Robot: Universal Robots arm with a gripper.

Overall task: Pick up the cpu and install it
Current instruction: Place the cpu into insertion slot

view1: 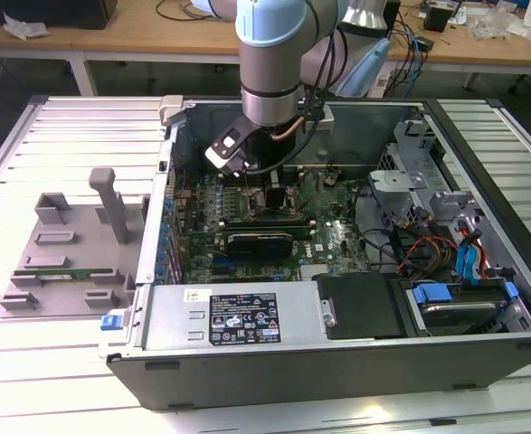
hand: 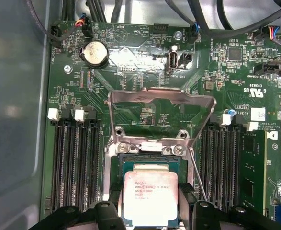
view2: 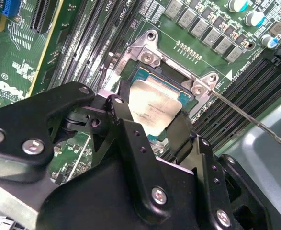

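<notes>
The end effector (hand: 152, 205) holds the cpu (hand: 151, 194) over the open socket (hand: 145, 159).

The cpu (hand: 151, 197): flat silver-grey square, printed face up, at the open socket (hand: 150, 160); pinched by the gripper (hand: 151, 210)

We see the pale blue and silver jointed arm (view1: 270, 54) pointing straight down, its black two-fingered gripper (view2: 151, 119) clamped on the silver-grey square cpu (hand: 151, 196).
</notes>
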